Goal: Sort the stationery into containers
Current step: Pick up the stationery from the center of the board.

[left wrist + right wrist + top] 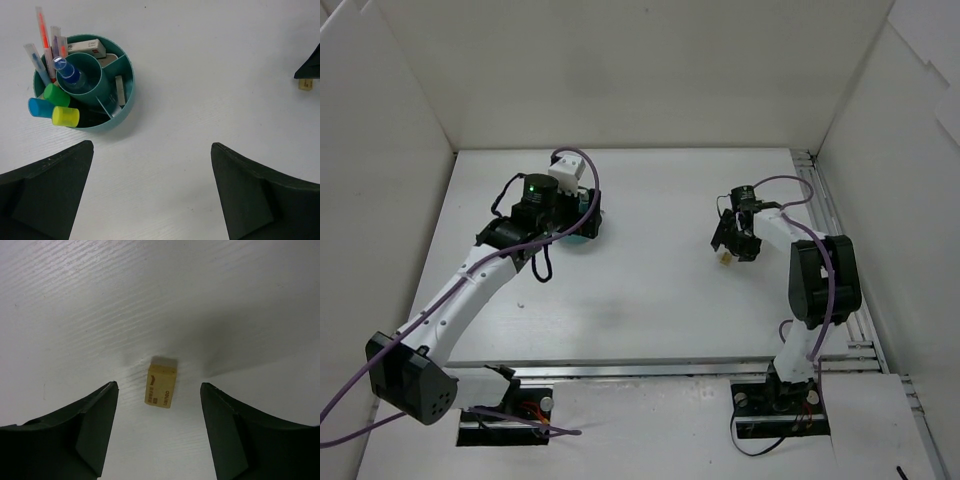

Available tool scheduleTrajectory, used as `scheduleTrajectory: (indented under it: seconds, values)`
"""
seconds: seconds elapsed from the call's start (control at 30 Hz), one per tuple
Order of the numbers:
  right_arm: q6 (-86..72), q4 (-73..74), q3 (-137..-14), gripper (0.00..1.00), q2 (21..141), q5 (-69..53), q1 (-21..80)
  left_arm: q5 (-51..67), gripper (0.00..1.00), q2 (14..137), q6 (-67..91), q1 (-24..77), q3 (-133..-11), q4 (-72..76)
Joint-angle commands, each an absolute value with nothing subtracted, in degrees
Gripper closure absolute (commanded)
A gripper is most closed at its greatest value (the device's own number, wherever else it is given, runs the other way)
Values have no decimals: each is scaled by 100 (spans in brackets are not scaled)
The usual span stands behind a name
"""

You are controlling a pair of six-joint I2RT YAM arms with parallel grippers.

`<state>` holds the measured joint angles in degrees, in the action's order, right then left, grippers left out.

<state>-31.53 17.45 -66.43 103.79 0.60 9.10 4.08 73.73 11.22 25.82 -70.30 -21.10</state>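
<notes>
white table (75, 300) holds a tan eraser (161, 386) beneath the right tool (159, 385), spread wide, empty; left tool (152, 144) likewise.

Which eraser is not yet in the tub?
The tan eraser: it lies on the table between the fingers of the open right gripper, while the white erasers sit in the teal tub.

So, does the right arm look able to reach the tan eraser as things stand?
Probably yes: the right gripper hangs open over the tan eraser, which lies alone between its fingers.
</notes>
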Motion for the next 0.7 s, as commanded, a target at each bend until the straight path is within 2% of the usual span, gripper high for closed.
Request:
scheduleTrajectory:
  seconds: [0.0, 0.03, 0.1, 0.13, 0.17, 0.27, 0.43, 0.57, 0.67]
  values:
    - [-3313, 1811, -6741, 38, 10344, 62, 949, 264, 1, 7145, 1239, 2558, -7251, -1854]
    - [-3313, 1819, -6741, 49, 10388, 44, 949, 281, 0, 7163, 1231, 2558, -7242, -1854]
    - [-3348, 1811, -6759, 58, 10493, -121, 958, 299, 0, 7181, 1239, 2505, -7242, -1855]
    - [-3349, 1811, -6776, 67, 10520, -158, 967, 290, 0, 7189, 1239, 2505, -7233, -1854]
    - [-3331, 1819, -6802, 70, 10547, -149, 975, 281, 1, 7181, 1239, 2505, -7242, -1872]
    - [-3305, 1819, -6829, 76, 10547, -228, 984, 307, 1, 7172, 1239, 2400, -7233, -1925]
    - [-3305, 1846, -6821, 74, 10538, -263, 1011, 378, 1, 7067, 1187, 2399, -7233, -2013]
    - [-2999, 1767, -6881, 85, 10328, -543, 1081, 483, 0, 6926, 1187, 2347, -7119, -1969]
    - [-2367, 1548, -7004, 88, 10021, -921, 1344, 1176, 1, 6935, 1116, 2347, -7093, -1855]
